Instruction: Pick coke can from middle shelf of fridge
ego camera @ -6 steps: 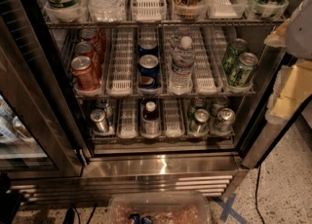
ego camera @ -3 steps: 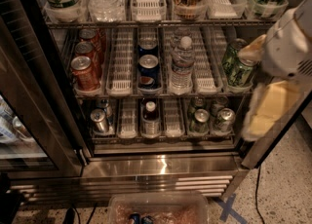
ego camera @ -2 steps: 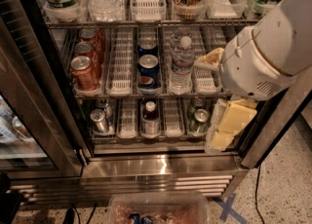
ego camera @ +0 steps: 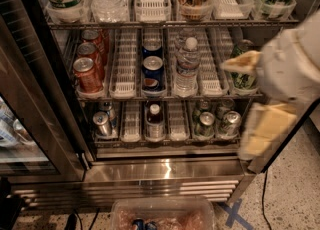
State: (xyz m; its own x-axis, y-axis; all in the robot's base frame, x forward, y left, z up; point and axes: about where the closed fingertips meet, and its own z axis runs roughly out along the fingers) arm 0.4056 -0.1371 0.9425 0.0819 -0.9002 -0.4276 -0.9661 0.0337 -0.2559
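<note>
The fridge (ego camera: 165,171) stands open in front of me. Three red coke cans stand in a row in the left lane of the middle shelf (ego camera: 125,91), and the front coke can (ego camera: 87,74) is at the shelf's front edge. My gripper (ego camera: 262,104) and its white arm are blurred at the right, in front of the right end of the middle shelf, far from the coke cans. It holds nothing that I can see. The arm partly hides a green can (ego camera: 243,78).
Blue Pepsi cans (ego camera: 152,71) and a water bottle (ego camera: 187,64) stand in the middle lanes. Bottles and cans stand on the top shelf, and cans and a dark bottle on the bottom shelf. The glass door (ego camera: 30,124) is shut at left. A plastic bin (ego camera: 165,214) sits on the floor below.
The arm has swung in from the right edge across the fridge's right side, then drawn slightly back to the right. The cans have not moved.
</note>
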